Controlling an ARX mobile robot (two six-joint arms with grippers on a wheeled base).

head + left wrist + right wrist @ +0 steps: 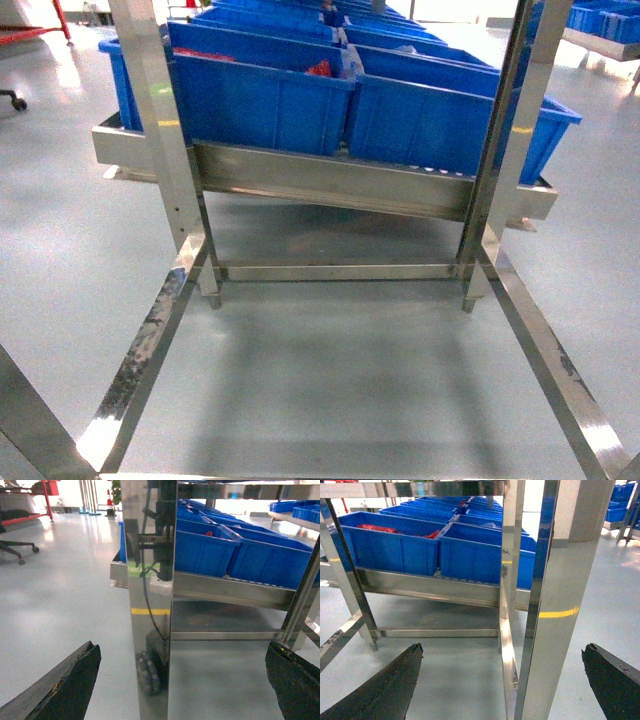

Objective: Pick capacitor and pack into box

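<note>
Rack [330, 190]: ahead of us, its shelf tilted, bins on it in rows running back.
Front bins: left bin [260, 100] and right bin [450, 125] side by side, touching, at the shelf's front edge.
Posts: left post [165, 140] and right post [505, 150] in front of the bins, a crossbar [340, 271] between them low down.
Floor rails: one on each side of us, running from the posts back toward us.
Left gripper [182, 680]: fingers wide apart, a post [150, 600] just before it, the bins behind and to its right.
Right gripper [502, 680]: fingers wide apart, a post [547, 600] close before it, the bins behind and to its left.
Chair [15, 547]: far left of our left gripper, well apart from the rack.
</note>
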